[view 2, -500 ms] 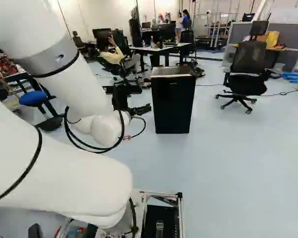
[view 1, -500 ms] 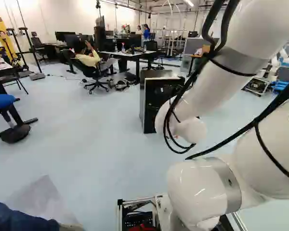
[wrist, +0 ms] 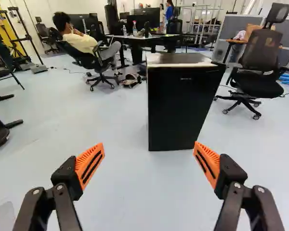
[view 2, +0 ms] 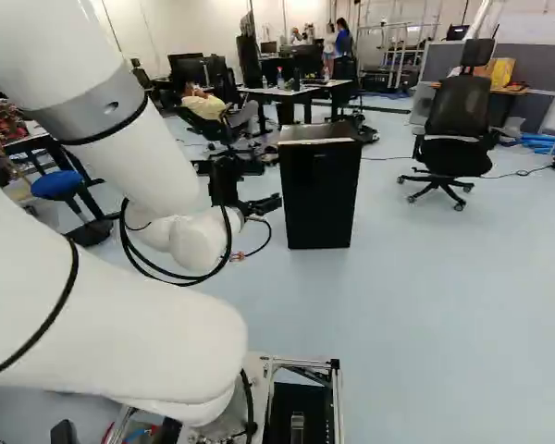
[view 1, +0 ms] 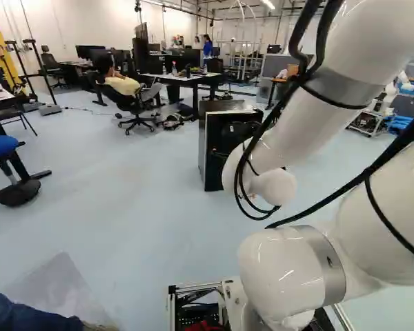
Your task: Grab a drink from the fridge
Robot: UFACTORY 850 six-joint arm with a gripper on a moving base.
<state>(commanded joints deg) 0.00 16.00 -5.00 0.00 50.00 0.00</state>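
Item: fridge (wrist: 185, 108), qty 1, compact, upright on floor, ahead of gripper (wrist: 149, 146) & a bit beyond fingertips' reach; mid left base view, partly behind arm, & just R of the arm's wrist end in right base view. Door looks shut. Drink: n/a in any view, presumably inside. Change vs. approx. 0.5 s ago: base has moved, a slight turn; whole scene incl. fridge slid a touch L in both base views, joint (view 1: 290, 269) at foot same place. Arm (view 1: 290, 131) unchanged against that joint. For the task: only a small re-aim, no contact w/ fridge; prob. still approach stage, door to be opened before any grab. Jaws: wide apart, nothing betw. them. Materials: fridge = boxy, flat matt-black front, no obvious handle; top (wrist: 180, 58) dull brownish-grey, pale rim. Pads (wrist: 90, 166) = orange, ribbed, wedge-shaped, dark slots; linkage black, bolted. Arm = glossy white, rounded tubes, grey bands, black cables (view 1: 323, 38) looped outside. Floor (wrist: 120, 183) = smooth, pale blue-grey, faint sheen. Further out: office chair (wrist: 257, 62), mesh back, castors, R of fridge in right base view; table (wrist: 154, 36), pale flat top, dark legs, behind; stool (view 2: 58, 184), round blue seat, far L.
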